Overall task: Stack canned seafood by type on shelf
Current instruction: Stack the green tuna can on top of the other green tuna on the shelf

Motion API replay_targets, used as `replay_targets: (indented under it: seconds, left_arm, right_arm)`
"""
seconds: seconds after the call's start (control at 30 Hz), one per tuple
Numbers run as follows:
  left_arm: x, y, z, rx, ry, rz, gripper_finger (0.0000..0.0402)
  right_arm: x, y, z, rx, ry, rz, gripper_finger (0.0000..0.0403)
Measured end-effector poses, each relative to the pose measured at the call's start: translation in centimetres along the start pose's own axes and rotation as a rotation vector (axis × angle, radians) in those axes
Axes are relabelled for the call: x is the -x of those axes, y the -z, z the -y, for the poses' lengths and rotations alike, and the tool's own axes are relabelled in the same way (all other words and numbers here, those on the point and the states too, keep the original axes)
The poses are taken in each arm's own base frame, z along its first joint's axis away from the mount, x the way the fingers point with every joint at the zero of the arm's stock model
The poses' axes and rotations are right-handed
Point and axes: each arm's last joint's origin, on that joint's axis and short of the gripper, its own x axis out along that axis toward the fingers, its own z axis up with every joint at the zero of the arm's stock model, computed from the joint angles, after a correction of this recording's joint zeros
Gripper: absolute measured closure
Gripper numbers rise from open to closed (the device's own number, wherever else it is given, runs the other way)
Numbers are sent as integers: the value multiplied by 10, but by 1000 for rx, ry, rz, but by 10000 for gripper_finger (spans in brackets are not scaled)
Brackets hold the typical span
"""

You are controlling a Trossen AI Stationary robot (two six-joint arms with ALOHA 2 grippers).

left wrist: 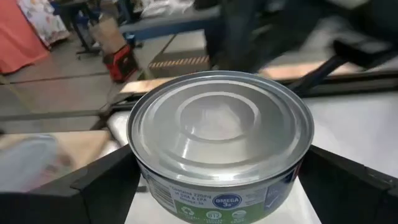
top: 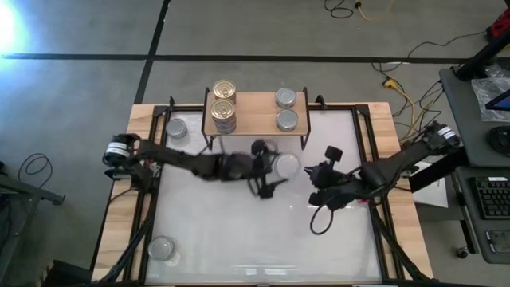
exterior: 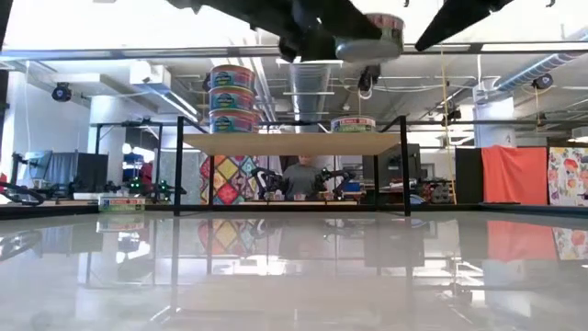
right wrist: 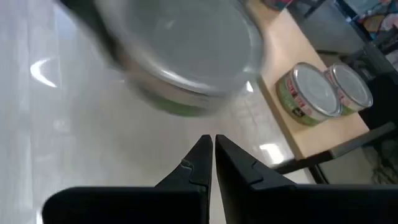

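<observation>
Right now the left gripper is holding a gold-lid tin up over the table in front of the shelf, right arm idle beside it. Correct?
Not quite: the tin in the left gripper has a plain silver lid, not gold, as the left wrist view shows. It is held up over the table in front of the shelf, but the right arm is not idle: it is moving, its gripper shut, beside it.

Two dark, near-black arms of slim jointed links. Left arm [top: 187, 163] has a round silver-white cap at its base joint by the left edge; right arm [top: 398, 163] has a similar pale cap at its base by the right edge. A black cable loops under the right arm's wrist. Left gripper [top: 275, 169] has flat matte-black fingers [left wrist: 102, 186] with angular edges. Right gripper [right wrist: 210, 163] has two matte-black fingers tapering to sharp wedge tips on a blocky black body.
</observation>
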Motion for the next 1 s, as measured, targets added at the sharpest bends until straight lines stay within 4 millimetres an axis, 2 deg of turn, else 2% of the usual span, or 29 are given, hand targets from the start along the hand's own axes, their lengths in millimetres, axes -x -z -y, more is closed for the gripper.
replay_targets:
  seconds: [0.13,0.3,0.4,0.5,0.63,0.77,1.0]
  left_arm:
    - [-17,-22,-43,-61,-58,-90,28]
    - [-29,-52,-104,-41,-144,-84,28]
    - [-37,-56,-133,-7,-177,-115,28]
    - [-47,-55,-154,32,-212,-154,28]
    - [-62,-53,-167,89,-236,-221,28]
    - [-78,-43,-168,121,-298,-293,28]
    - [-86,-38,-169,171,-403,-331,28]
  right_arm:
    - [-1,5,12,-24,0,43,390]
    - [-4,8,39,-83,39,107,390]
    - [-4,2,60,-98,47,180,390]
    - [-2,-8,81,-106,23,263,390]
    - [-6,-20,109,-148,50,313,390]
    - [-22,-25,130,-189,78,281,390]
    - [-52,-30,166,-252,0,263,390]
